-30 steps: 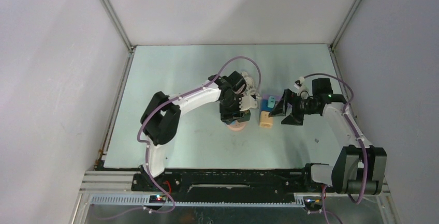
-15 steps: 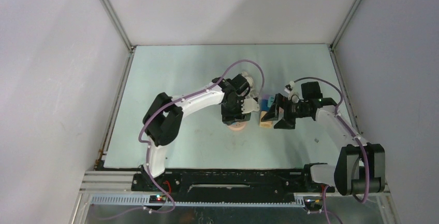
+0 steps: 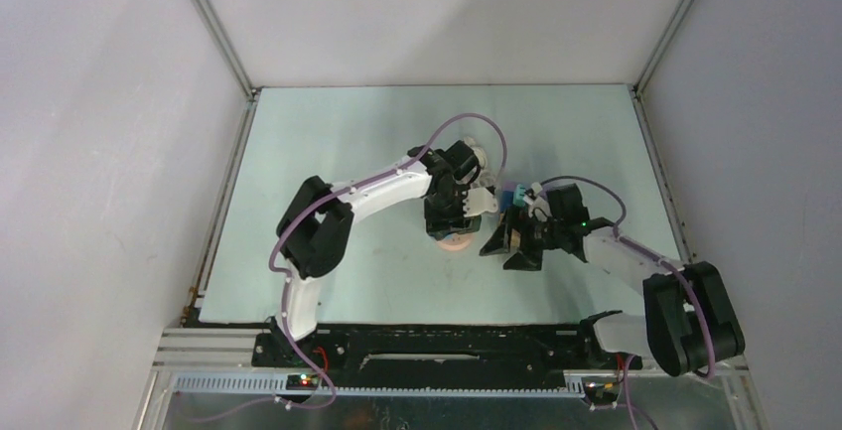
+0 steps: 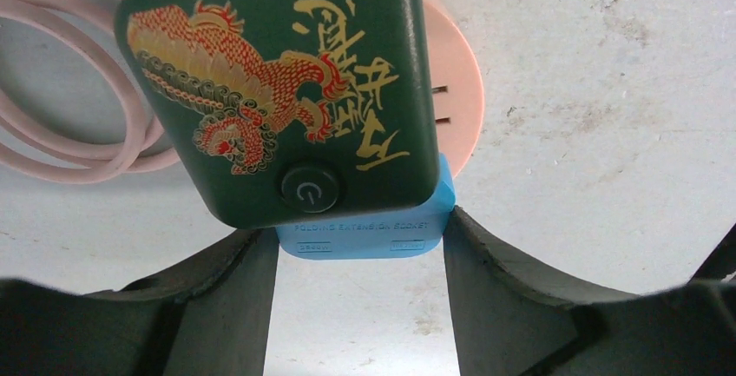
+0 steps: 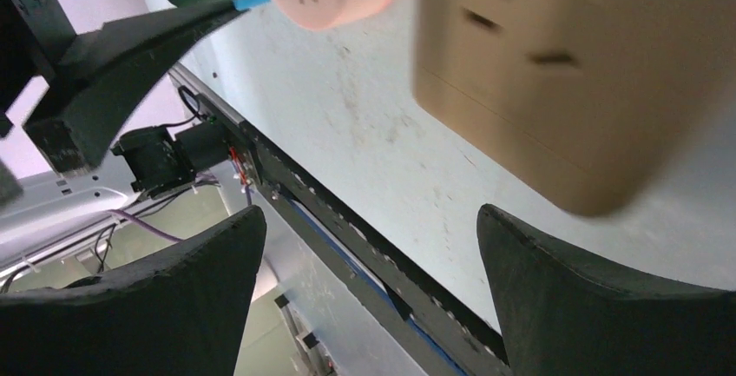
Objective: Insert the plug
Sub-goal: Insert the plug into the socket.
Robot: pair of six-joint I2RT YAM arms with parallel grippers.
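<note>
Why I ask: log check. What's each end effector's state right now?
Left end effector: closed on the green-and-blue socket block.
Right end effector: open, empty, near the tan block.

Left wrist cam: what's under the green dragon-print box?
A blue block labelled extension socket pokes out under the green dragon-print box, with a pink round socket and coiled pink cable below. Any prongs or their seating are covered.

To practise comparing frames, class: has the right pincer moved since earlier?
Yes: the right pincer swung toward the pink socket.
</note>
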